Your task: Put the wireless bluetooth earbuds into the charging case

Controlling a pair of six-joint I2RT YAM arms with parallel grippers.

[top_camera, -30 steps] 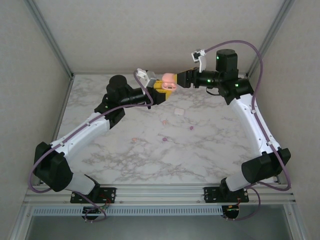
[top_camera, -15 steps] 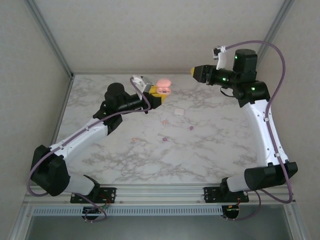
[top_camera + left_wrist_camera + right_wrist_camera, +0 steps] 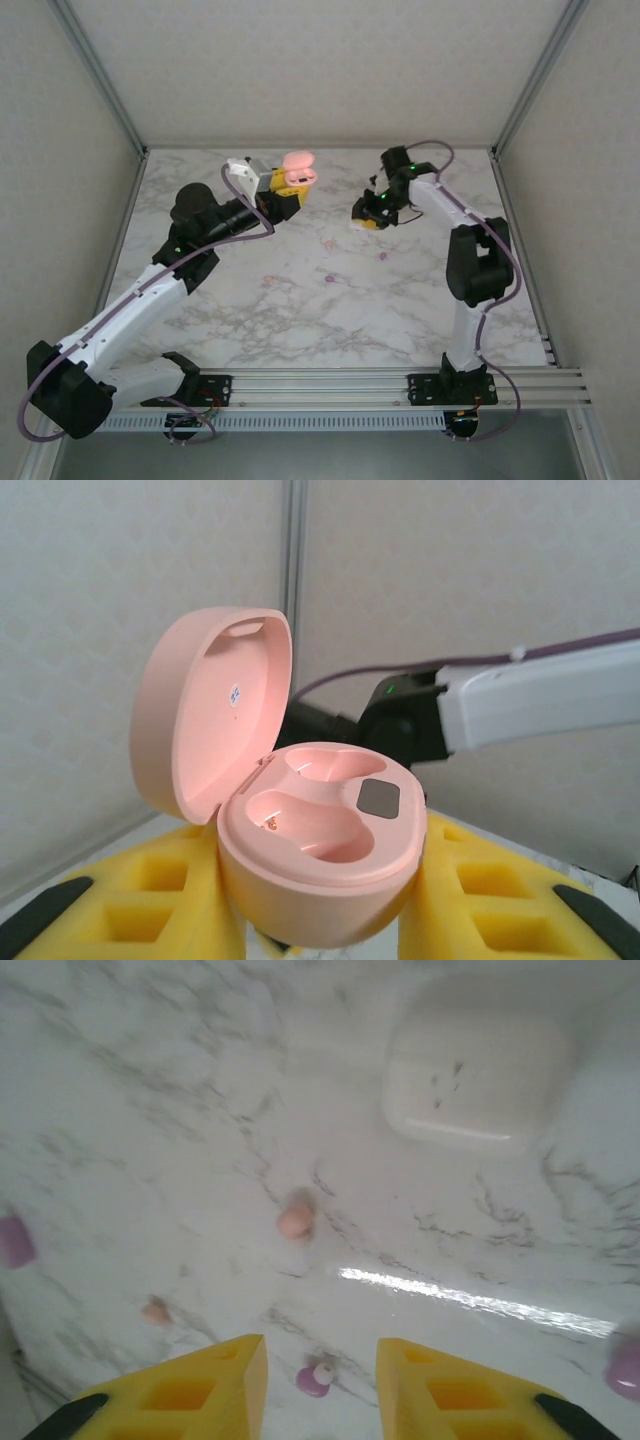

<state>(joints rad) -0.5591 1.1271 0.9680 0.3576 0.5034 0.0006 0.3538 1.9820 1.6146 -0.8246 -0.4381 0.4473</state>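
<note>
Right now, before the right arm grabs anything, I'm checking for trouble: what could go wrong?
The pink earbud is tiny against the right gripper and may squirt away. The purple-and-white earbud lies nearer and could be taken instead, mismatching the open pink case in the left gripper.

A robotics lab (an enclosed booth): pale panel walls [image 3: 320,70], aluminium corner posts [image 3: 103,80], marble-print table [image 3: 300,310], robot arms [image 3: 130,305].

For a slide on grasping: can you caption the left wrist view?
Left gripper holds the open pink case, lid tipped back, both wells empty.
</note>
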